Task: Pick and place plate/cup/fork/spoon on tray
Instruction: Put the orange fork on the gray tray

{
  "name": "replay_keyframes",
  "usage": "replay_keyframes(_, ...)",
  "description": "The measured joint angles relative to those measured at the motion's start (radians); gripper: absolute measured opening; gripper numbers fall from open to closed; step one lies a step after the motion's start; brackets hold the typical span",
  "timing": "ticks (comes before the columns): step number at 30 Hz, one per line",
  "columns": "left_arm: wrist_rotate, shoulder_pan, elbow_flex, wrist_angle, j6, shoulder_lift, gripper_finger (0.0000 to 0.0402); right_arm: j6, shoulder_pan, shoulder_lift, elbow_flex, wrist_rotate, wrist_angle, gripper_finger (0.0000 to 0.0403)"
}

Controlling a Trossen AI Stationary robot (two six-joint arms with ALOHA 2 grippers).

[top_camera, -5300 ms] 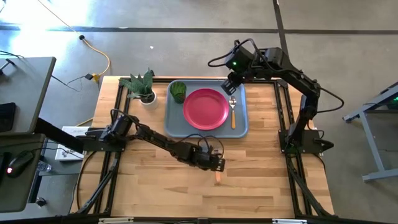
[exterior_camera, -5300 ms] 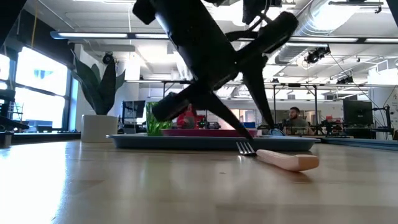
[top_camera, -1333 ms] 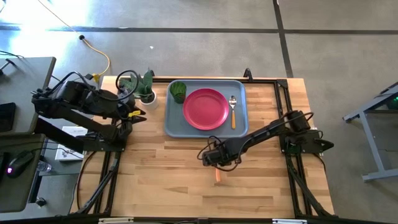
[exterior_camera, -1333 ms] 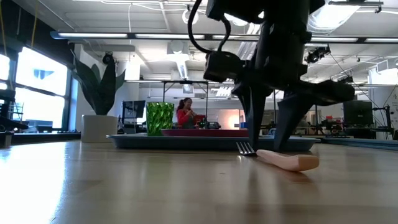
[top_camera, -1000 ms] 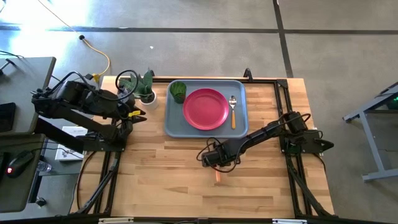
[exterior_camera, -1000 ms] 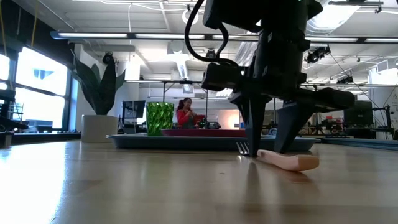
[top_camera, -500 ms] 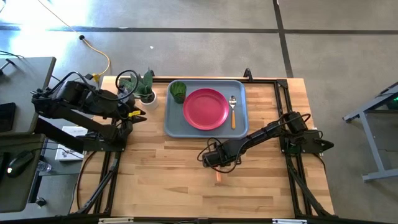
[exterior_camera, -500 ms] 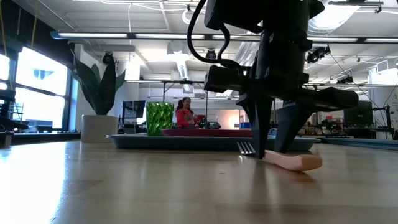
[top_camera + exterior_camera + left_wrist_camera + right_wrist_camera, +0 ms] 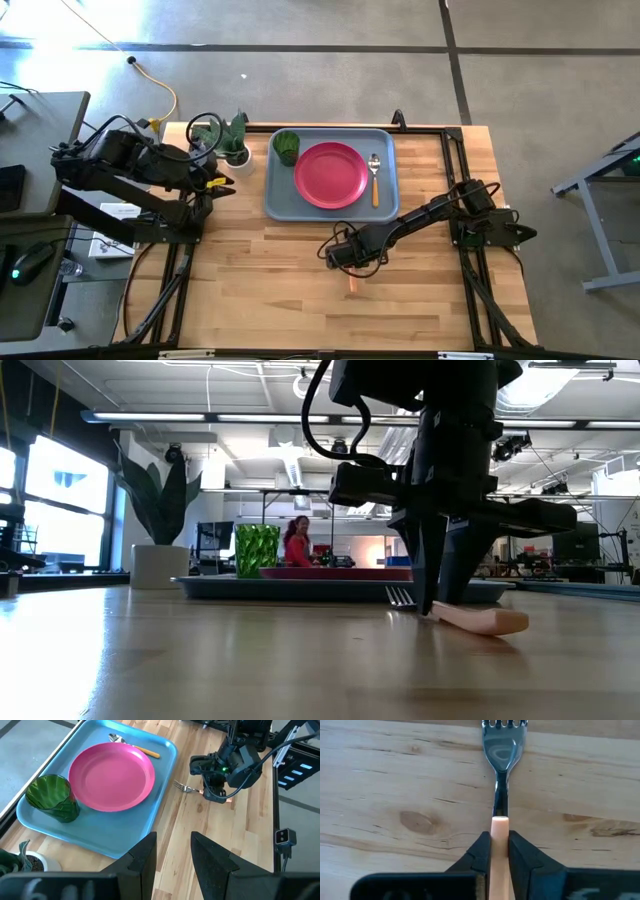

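The right tool, pinching the fork by its handle, should lift it level off the table.

Two dark, slim jointed arms with looping black cables, black wedge-shaped jaws, green indicator light.

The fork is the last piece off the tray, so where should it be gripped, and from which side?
Grip the fork at the top of its orange handle, just behind the metal neck, coming straight down from above. It lies flat on the table, so only its narrow sides offer purchase; the right gripper already straddles that spot.
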Motion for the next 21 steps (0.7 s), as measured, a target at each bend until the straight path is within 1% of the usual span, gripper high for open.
replay_keyframes(7, 0.0, 0.0, 0.0, 0.0, 0.001, 0.0, 0.011, -0.024, 0.001, -0.019, -0.003, 0.004, -0.004, 0.0025)
replay_keyframes(11, 0.0, 0.0, 0.0, 0.0, 0.001, 0.0, 0.011, -0.025, 0.001, -0.038, -0.005, 0.038, -0.008, 0.0025)
replay_keyframes(21, 0.0, 0.0, 0.0, 0.0, 0.028, 0.0, 0.011, -0.042, 0.001, -0.073, -0.004, 0.063, -0.004, 0.0024)
